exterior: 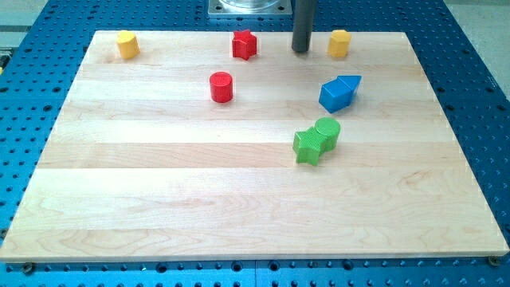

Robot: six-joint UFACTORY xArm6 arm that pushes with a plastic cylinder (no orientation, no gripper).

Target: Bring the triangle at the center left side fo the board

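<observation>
Your tip (300,50) stands at the view's top edge of the wooden board (159,199), between the red star-shaped block (245,45) on its left and a yellow block (339,43) on its right, touching neither. It is a bare dark rod with nothing to open or close, and nothing is pressed against it. The triangle you are after looks to be the blue triangular block (350,83), right of centre in the view's upper half — it sits pressed against a blue cube-like block (334,96), which is just below and left of it, so the two read almost as one lump. That pair lies below and slightly right of your tip, well apart from it. Further down, near the board's middle, a green star-shaped block (307,147) touches a green cylinder (327,131). A red cylinder (221,87) stands alone left of centre — below the red star — and a second yellow block (127,44) sits in the view's top left corner.
</observation>
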